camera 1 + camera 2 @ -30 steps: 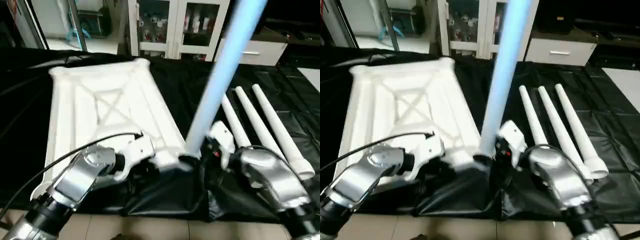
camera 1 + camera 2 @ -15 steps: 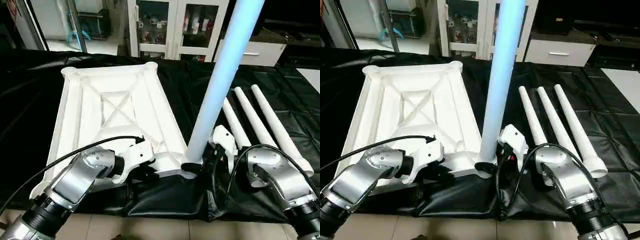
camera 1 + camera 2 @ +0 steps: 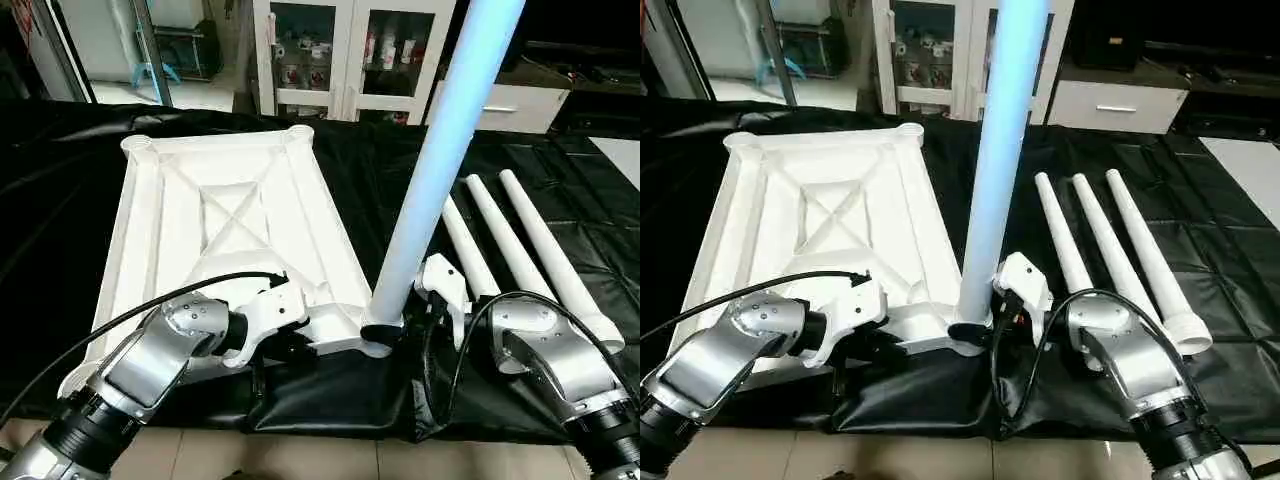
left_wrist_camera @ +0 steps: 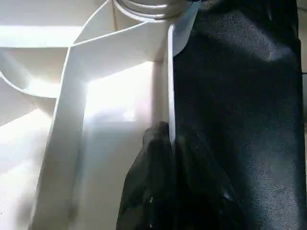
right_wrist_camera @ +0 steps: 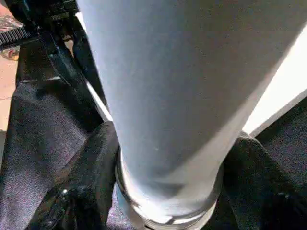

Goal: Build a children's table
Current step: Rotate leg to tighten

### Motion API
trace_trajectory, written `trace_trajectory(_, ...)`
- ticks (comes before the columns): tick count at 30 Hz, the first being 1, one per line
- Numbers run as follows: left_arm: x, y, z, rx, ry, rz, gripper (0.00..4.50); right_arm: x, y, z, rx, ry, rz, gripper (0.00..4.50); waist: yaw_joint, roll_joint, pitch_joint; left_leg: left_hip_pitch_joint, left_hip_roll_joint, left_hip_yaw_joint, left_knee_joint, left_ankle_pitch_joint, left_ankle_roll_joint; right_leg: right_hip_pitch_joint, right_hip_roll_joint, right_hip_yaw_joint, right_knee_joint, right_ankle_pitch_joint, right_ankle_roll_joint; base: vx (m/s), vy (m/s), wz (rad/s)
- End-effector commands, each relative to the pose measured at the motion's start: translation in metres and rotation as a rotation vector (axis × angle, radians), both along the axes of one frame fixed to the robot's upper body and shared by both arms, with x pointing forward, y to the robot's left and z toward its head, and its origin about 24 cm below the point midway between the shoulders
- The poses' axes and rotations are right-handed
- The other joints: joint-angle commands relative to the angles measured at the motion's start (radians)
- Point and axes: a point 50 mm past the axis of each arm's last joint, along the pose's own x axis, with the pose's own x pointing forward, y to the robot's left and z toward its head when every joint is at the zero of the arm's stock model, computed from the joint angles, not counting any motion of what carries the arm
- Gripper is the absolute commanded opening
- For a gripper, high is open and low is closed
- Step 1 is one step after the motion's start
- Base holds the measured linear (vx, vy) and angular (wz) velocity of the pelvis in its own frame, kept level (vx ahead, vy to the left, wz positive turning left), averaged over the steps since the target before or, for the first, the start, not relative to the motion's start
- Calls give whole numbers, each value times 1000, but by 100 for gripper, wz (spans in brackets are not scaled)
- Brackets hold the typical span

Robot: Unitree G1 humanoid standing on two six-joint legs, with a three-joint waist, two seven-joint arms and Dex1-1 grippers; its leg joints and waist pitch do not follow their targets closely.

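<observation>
We look down on the black-draped work table, which carries everything. On it lies the white table top, underside up, its X-shaped ribs showing and a rounded socket at each corner. From the near corner socket on our right side rises one leg, upright and leaning slightly, its upper end running out of the head views.

Our right gripper sits at the foot of that leg: in the right wrist view its two black fingers flank the tube on either side, close against its base just above the socket collar. Whether they press on it or merely bracket it we cannot tell.

Our left gripper is nipped nearly shut on the thin near rim of the table top, one finger on each face of the edge, just beside the same corner.

Three more legs lie side by side on the cloth on our right, well apart from our left gripper. A white cabinet with glass doors stands behind the table.
</observation>
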Motion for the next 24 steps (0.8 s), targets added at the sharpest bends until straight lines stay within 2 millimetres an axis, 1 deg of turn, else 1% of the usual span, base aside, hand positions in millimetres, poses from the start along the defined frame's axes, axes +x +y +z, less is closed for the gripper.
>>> trace_trajectory(1,-5,-8,-2,-4,21,-58,0,1,-4,-5,-14,13,-46,268,-6,7,-49,12,47,-12,-90,-242,8,39,-50,45,-75,-200,-206,0,0,0)
trace_trajectory(4,-5,-8,-2,-9,19,-50,0,2,-4,-7,-12,13,-78,267,-7,6,-49,12,47,-12,-90,-248,7,39,-50,45,-76,-209,-205,0,0,0)
trace_trajectory(5,-4,-8,-2,-16,11,-44,0,4,-4,-9,-9,5,-115,267,-9,6,-47,12,46,-12,-91,-258,4,37,-51,45,-78,-225,-203,0,0,0)
trace_trajectory(6,-3,-9,-2,-22,5,-39,0,6,-3,-10,-7,-1,-141,266,-11,6,-46,12,46,-13,-93,-272,-1,38,-51,44,-80,-249,-197,0,0,0)
trace_trajectory(7,1,-11,-3,-29,-11,-7,0,10,-2,-13,5,-3,-212,266,-13,6,-46,12,46,-14,-93,-280,-4,36,-51,44,-81,-261,-195,0,0,0)
trace_trajectory(8,3,-11,-3,-31,-15,1,0,11,-1,-14,7,-4,-229,266,-19,4,-44,13,44,-14,-93,-288,-13,34,-51,44,-84,-282,-190,0,0,0)
trace_trajectory(9,4,-12,-3,-31,-19,13,0,13,-1,-15,10,-3,-253,266,-22,5,-45,14,43,-14,-94,-300,-15,33,-51,44,-86,-299,-188,0,0,0)
trace_trajectory(10,10,-14,-4,-29,-40,53,0,16,2,-21,14,12,-320,266,-27,4,-44,12,44,-17,-96,-313,-23,35,-52,43,-88,-325,-172,0,0,0)
trace_trajectory(11,10,-14,-4,-28,-43,60,0,17,3,-22,14,15,-331,266,-29,5,-43,13,44,-17,-97,-322,-26,32,-51,43,-89,-336,-169,0,0,0)
trace_trajectory(12,14,-16,-4,-28,-52,89,0,19,6,-25,14,22,-372,266,-33,1,-44,13,43,-18,-97,-335,-30,33,-52,42,-92,-355,-161,0,0,0)
trace_trajectory(13,19,-17,-4,-26,-66,120,0,21,9,-28,15,26,-416,266,-32,2,-44,14,43,-19,-97,-335,-31,32,-53,42,-93,-359,-159,0,0,0)
trace_trajectory(14,22,-18,-4,-26,-77,146,0,23,12,-30,14,24,-456,266,-37,2,-42,14,42,-19,-98,-346,-34,29,-53,42,-95,-372,-156,0,0,0)
trace_trajectory(15,23,-19,-4,-26,-79,150,0,24,12,-31,14,24,-462,266,-39,2,-43,13,42,-20,-98,-350,-36,30,-53,42,-95,-379,-153,0,0,0)
trace_trajectory(16,28,-20,-3,-29,-89,186,0,27,15,-33,11,23,-516,266,-42,-1,-43,12,41,-21,-99,-356,-38,31,-53,41,-97,-395,-146,0,0,0)
trace_trajectory(17,35,-22,-2,-29,-104,234,0,33,18,-37,1,13,-608,266,-46,0,-42,13,40,-20,-98,-359,-39,26,-54,42,-99,-413,-141,0,0,0)
trace_trajectory(18,41,-23,-1,-27,-117,283,0,38,21,-40,-5,10,-693,266,-49,2,-41,15,38,-22,-98,-367,-48,23,-55,40,-103,-440,-134,0,0,0)
trace_trajectory(19,43,-23,-1,-26,-119,295,0,39,22,-41,-5,11,-711,266,-52,1,-43,12,37,-23,-98,-368,-54,25,-57,39,-101,-448,-131,0,0,0)
trace_trajectory(20,52,-24,1,-16,-140,371,0,47,25,-44,-17,0,-835,266,-52,3,-46,11,38,-27,-100,-366,-59,28,-57,37,-102,-447,-121,0,0,0)
trace_trajectory(21,53,-24,1,-15,-142,379,0,47,26,-45,-17,0,-846,266,-54,3,-48,12,39,-25,-98,-359,-63,25,-57,38,-99,-425,-127,0,0,0)
trace_trajectory(22,57,-25,1,-10,-154,415,0,50,29,-47,-6,17,-897,266,-53,5,-48,10,39,-26,-100,-351,-64,26,-55,38,-98,-391,-130,0,0,0)
trace_trajectory(23,60,-25,2,-8,-162,435,0,51,31,-48,3,29,-926,266,-55,4,-48,10,38,-22,-99,-349,-59,23,-53,39,-98,-361,-135,0,0,0)
trace_trajectory(24,60,-25,2,-8,-162,435,0,51,31,-48,3,29,-926,266,-51,5,-49,12,39,-21,-99,-345,-55,24,-51,39,-96,-332,-141,0,0,0)
